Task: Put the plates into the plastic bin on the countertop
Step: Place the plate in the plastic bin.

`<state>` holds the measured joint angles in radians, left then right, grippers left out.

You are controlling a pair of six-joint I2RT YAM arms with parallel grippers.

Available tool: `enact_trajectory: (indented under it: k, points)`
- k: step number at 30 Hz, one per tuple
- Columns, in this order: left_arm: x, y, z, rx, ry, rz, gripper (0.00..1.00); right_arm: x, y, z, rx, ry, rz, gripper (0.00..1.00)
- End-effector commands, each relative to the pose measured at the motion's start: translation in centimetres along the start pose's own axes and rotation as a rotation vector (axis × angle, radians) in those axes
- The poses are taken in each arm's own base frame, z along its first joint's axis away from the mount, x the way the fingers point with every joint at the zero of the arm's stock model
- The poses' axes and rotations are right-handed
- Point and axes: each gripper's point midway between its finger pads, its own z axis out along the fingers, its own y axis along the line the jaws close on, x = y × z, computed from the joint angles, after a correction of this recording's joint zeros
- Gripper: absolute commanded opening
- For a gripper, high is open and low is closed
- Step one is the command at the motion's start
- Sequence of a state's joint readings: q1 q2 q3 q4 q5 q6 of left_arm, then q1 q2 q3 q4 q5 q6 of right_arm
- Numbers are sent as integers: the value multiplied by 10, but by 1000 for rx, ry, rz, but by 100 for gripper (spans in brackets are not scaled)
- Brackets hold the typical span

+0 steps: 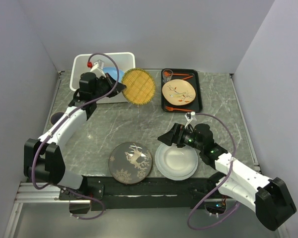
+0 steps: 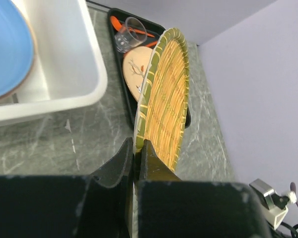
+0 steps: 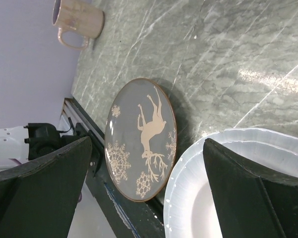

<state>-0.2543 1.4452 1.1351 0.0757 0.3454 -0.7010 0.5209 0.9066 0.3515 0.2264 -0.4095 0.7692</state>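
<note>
A: Pinched the yellow plate [image 1: 138,86] by its rim in the left gripper [image 1: 118,87], upper centre, beside the plastic bin [image 1: 80,63].
B: Saw the right gripper [image 1: 168,137] spread, lower right. Might have slipped from that thin edge hold, or clipped the bin wall.

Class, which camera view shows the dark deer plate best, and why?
The right wrist view: the deer plate lies close, deer and snowflakes crisp. The top external view shows it whole but small, beside the white plate. The left wrist view misses it entirely.
</note>
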Motion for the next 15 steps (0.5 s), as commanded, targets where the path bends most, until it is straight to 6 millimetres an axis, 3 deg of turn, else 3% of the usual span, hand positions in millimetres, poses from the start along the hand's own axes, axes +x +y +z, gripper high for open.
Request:
enact_trajectory:
  k: [1, 6, 15]
  points:
    - [-47, -32, -7, 91, -96, 11, 1, -7, 7, 2, -39, -26, -14, 100]
    - [-69, -27, -6, 57, -136, 6, 1, -7, 9, 5, -48, -15, -14, 100]
    - [-100, 6, -3, 20, -197, -71, 1, -6, 7, 8, -40, 0, -17, 100]
